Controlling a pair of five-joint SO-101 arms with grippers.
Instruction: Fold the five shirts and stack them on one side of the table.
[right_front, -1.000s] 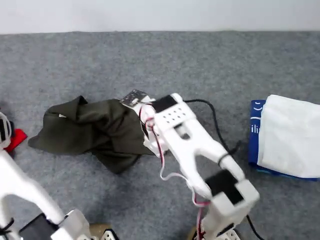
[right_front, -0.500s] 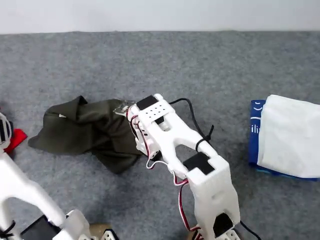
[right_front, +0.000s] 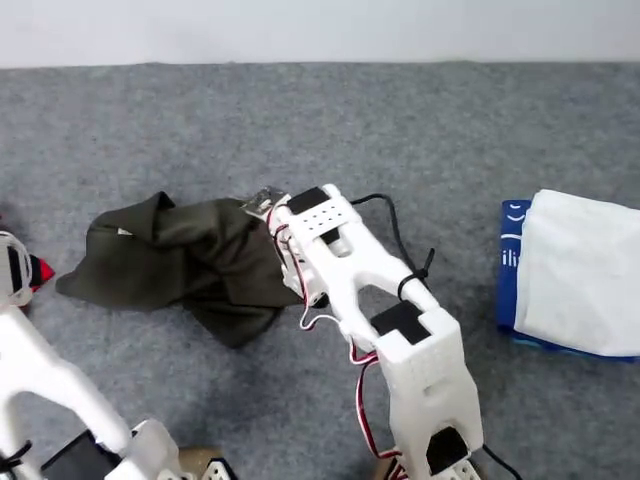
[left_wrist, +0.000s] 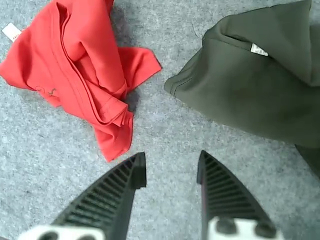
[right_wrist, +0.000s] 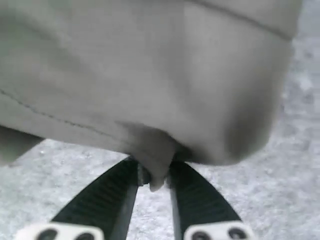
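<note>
Right gripper (right_wrist: 152, 174) of mine is pinched shut on a small fold of the olive-green shirt (right_front: 180, 262), on the side of the heap nearer the table's (right_front: 400, 120) middle. The shirt lies crumpled toward the left edge. My left gripper (left_wrist: 167, 172) hangs with its jaws apart between that shirt and the red shirt (left_wrist: 80, 65) at the left edge. I judge the cloth light and limp. It will sag and drag, so a hem corner or shoulder seam should serve better than this bunched pinch. A folded white shirt (right_front: 585, 270) sits on a blue folded garment (right_front: 510, 265) at the right edge.
</note>
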